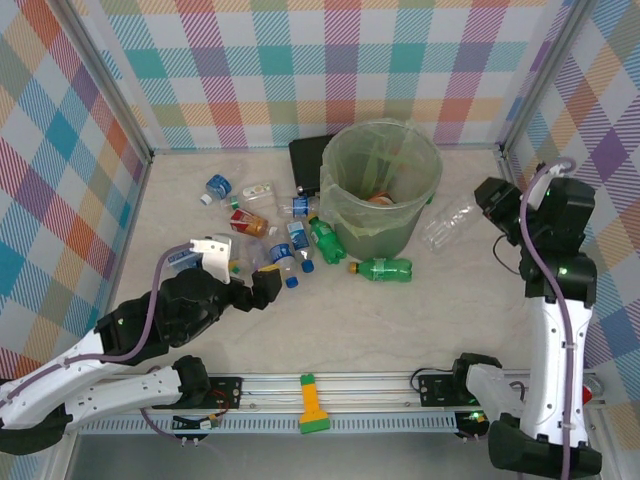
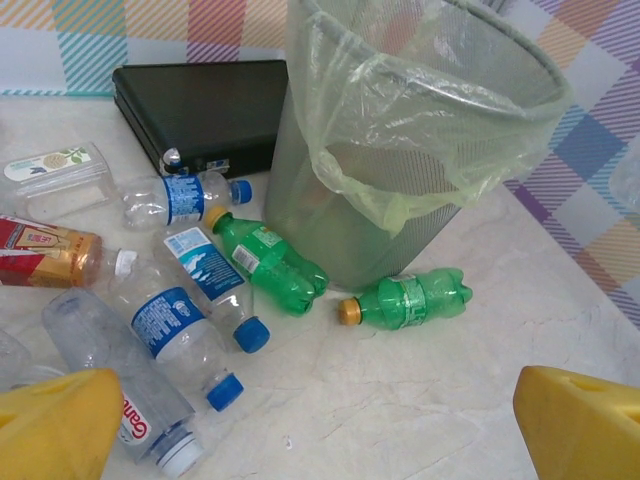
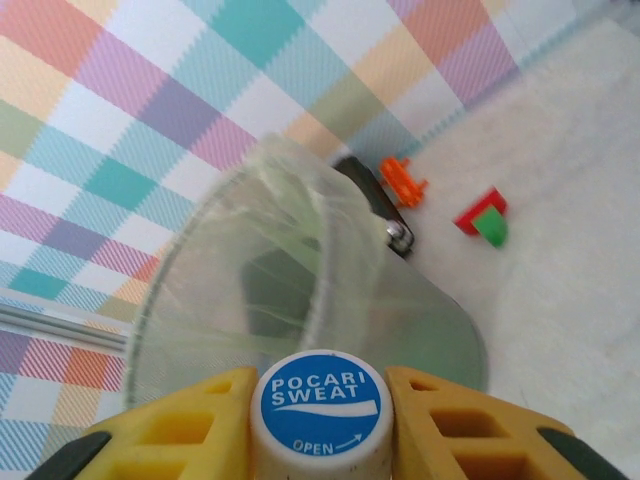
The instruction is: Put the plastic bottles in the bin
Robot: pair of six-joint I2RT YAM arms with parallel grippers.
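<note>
Fingers (image 3: 170, 430) of the right gripper (image 3: 320, 425) are clamped on either side of a clear bottle (image 1: 450, 220), whose blue cap (image 3: 320, 405) reads POCARI SWEAT between them. Seen from above, that bottle points toward the bin (image 1: 392, 228) and sits just to its right, outside the rim. Inside the bin, something orange-brown (image 1: 380, 198) lies at the bottom of the thin bag. The left gripper (image 2: 320, 415) stands wide with nothing between its yellow fingers, high over the worktop (image 1: 400, 330) at the near edge of a loose cluster of bottles. Closest to it lie several blue-labelled bottles (image 2: 175, 335), clear with blue caps, side by side and partly overlapping. Beyond them a green bottle (image 2: 270, 265) lies with its base against or just beside the foot of the bin. A second green bottle (image 2: 410, 300) with a gold cap lies on its side near the bin's base. At the left of the cluster is a red-labelled bottle (image 2: 50, 250), and behind it a clear container (image 2: 50, 170) with a pale label. A flat black case (image 2: 200, 110) rests on the worktop behind the cluster, close beside the bin. Past the bin in the right wrist view, a small orange piece (image 3: 402, 182) and a red-and-green block (image 3: 483, 217) lie on the worktop.
</note>
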